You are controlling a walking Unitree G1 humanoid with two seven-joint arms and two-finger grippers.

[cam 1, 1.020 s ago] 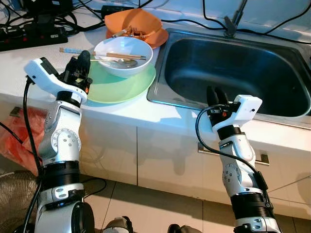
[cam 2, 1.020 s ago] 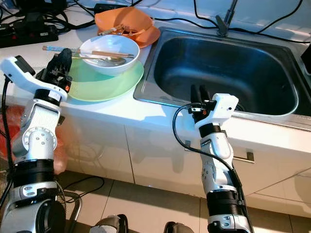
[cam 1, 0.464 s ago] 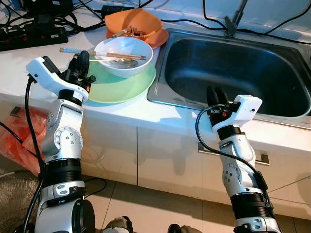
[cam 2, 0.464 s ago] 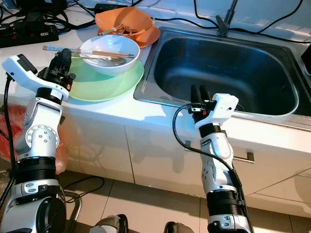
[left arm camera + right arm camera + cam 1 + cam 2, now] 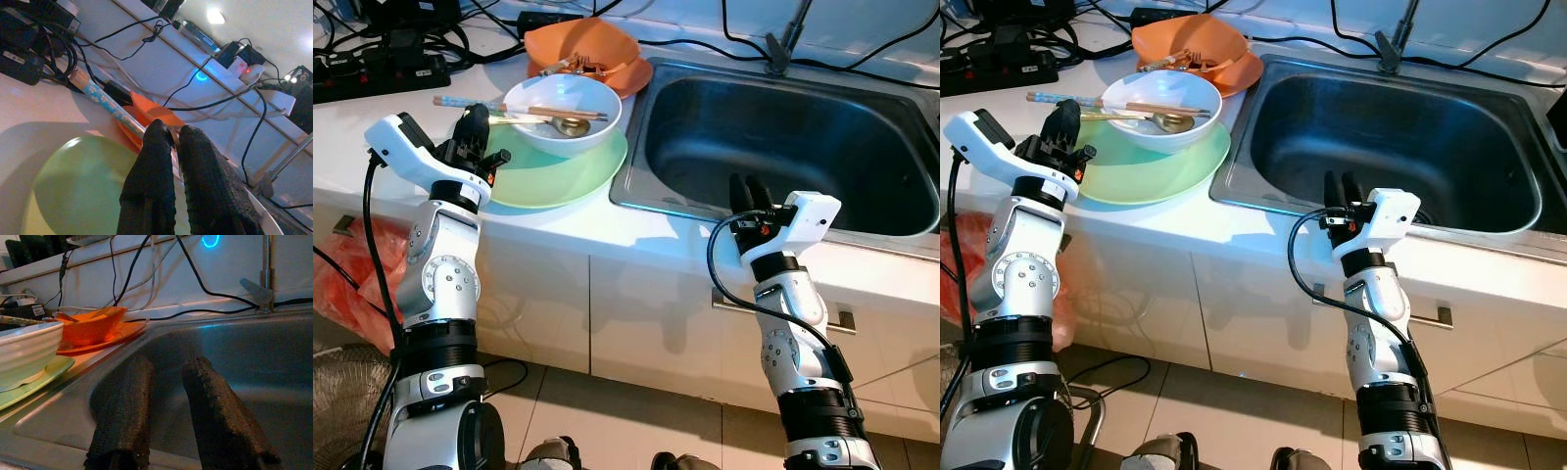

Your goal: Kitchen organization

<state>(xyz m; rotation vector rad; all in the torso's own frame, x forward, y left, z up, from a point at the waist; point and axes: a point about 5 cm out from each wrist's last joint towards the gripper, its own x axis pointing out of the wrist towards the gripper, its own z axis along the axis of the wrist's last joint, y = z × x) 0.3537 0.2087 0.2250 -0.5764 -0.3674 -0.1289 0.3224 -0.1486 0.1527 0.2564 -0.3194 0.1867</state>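
The step in hand appears to be clearing the used dishes beside the sink (image 5: 783,147): a white bowl (image 5: 561,108) stands on a green plate (image 5: 558,171) on the counter (image 5: 372,137), close to the sink's left rim, with chopsticks (image 5: 524,111) and a spoon (image 5: 563,124) laid across the bowl. An orange plate stack (image 5: 592,54) sits behind it toward the counter's back edge. The left gripper (image 5: 478,132) is at the left edge of the green plate, level with the near end of the utensils; in the left wrist view its fingers (image 5: 151,166) stand almost together with only a slim gap, and a thin metal piece is clamped between the tips. The next move likely calls for a lift of the spoon clear of the bowl rim. The right gripper (image 5: 750,191) rests at the sink's front edge, its fingers (image 5: 127,401) parted by a moderate gap and holding nothing.
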